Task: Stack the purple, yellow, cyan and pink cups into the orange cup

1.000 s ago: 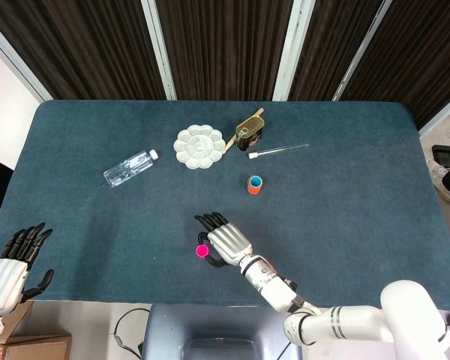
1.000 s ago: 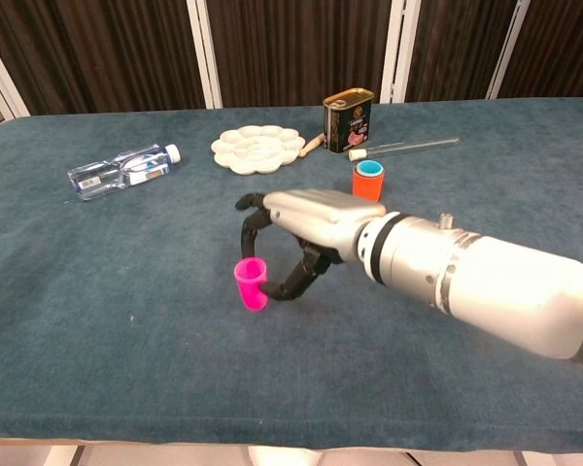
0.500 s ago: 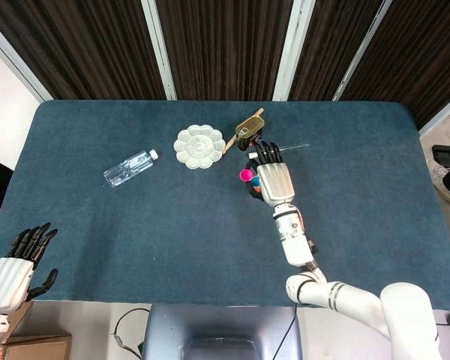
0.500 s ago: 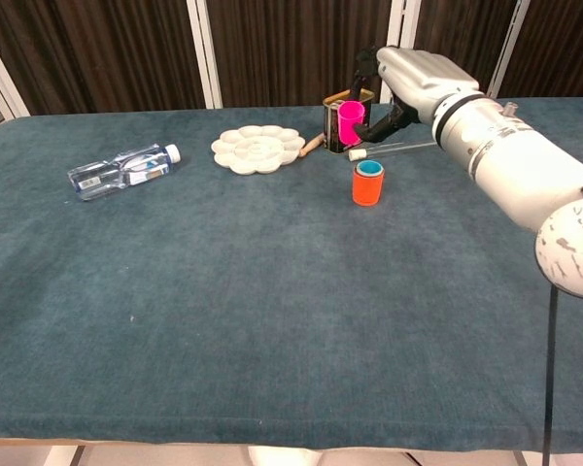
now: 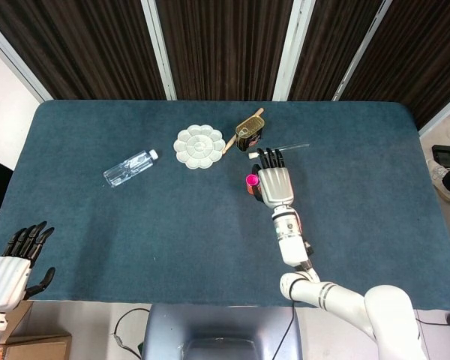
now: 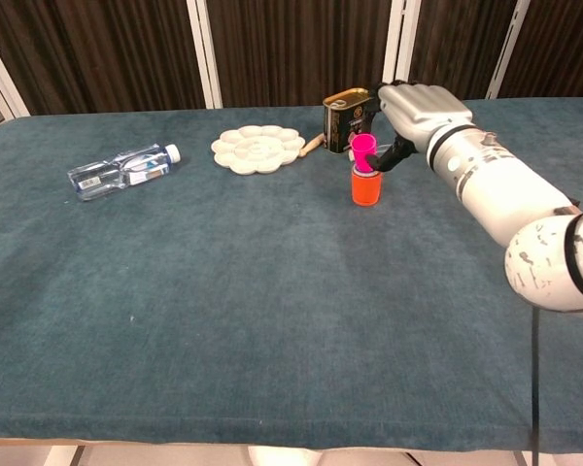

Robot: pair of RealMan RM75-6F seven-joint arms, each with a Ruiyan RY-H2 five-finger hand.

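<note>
**Pink cup held at the mouth of the orange cup**

The right hand [image 6: 415, 110] pinches the small bright pink plastic cup [image 6: 363, 151] between its thumb and fingers, and the cup's lower part sits in the mouth of the short orange plastic cup [image 6: 366, 186]. The orange cup stands upright on the blue-grey cloth-covered bench [image 6: 223, 291], towards its far side. From the head view the right hand [image 5: 274, 184] covers most of the orange cup, with the pink cup [image 5: 251, 181] showing at the hand's left edge. A cyan cup is already inside the orange one.

Just behind the cups stands a gold and black rectangular tin [image 6: 348, 118], with a thin clear white-capped tube [image 5: 279, 149] lying beside it. To the left of the tin is a white flower-shaped paint palette [image 6: 257, 149], and further left a clear plastic water bottle [image 6: 122, 169] lies on its side.

The left hand [image 5: 11, 264] hangs off the bench's near left corner, fingers spread and holding nothing.
</note>
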